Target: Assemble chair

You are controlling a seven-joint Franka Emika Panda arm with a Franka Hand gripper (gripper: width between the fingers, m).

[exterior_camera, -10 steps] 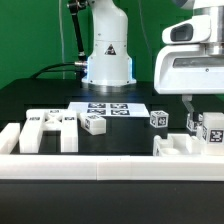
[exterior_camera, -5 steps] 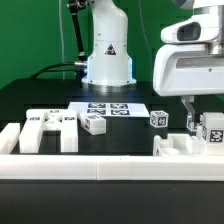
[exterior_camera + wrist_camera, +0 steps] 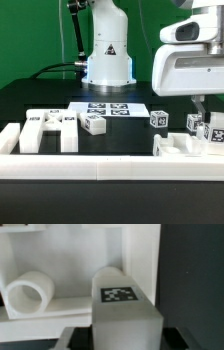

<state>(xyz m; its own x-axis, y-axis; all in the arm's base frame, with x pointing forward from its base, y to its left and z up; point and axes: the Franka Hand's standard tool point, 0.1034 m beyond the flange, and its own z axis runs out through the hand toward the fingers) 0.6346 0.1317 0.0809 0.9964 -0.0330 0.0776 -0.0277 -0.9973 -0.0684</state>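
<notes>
Jaws have closed: downward-pointing gripper (image 3: 207, 112) apparently clamps tagged chair piece (image 3: 125, 308).

White chair pieces (image 3: 50, 128) bear black-and-white square tags; the worktop (image 3: 30, 95) is black, the marker board (image 3: 78, 107) white with black tags, backdrop (image 3: 30, 40) green

Green backdrop (image 3: 30, 30) fills the upper left of my exterior frame, flat and evenly lit. Below it is a black table (image 3: 30, 95) with a matte top. Marker board (image 3: 110, 108) lies flat at frame centre. White rail (image 3: 110, 168) runs across the lower frame, edge to edge. Dark strip (image 3: 110, 205) sits along the very bottom. Light looks soft to me, shadows weak.
</notes>
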